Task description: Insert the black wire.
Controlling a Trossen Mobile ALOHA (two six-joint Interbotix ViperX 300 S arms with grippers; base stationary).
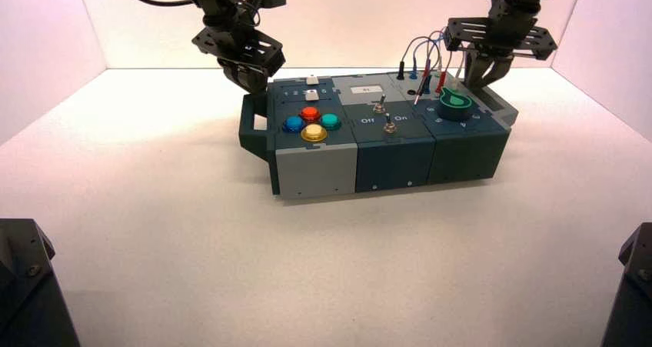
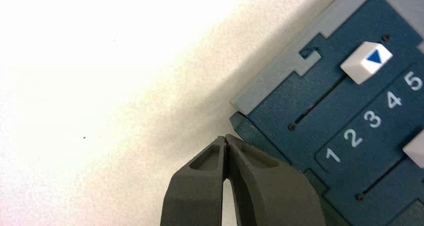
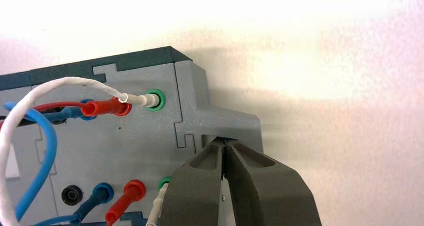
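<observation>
Black at one end, that's the plug of the black wire, seated in the far row of sockets on the right part of the box! Up loops the thin lead, over and down, and its other black plug hangs loose, silver tip bare, just beside the open black socket of the nearer row. Nobody's holding it!

Over to the right gripper: fingers pressed together, nothing pinched between them, parked right at the grey handle on the box's right end. Close by, the white lead arches to a green socket, with red plugs and blue plugs alongside in both rows.

And at the other end, the left gripper waits by the box's far left corner, tips touching each other, empty too. Beside it, the white slider on the far track sits toward the high-number end, blue triangle showing. Nearer on the box, the green knob stands in front of the sockets.
</observation>
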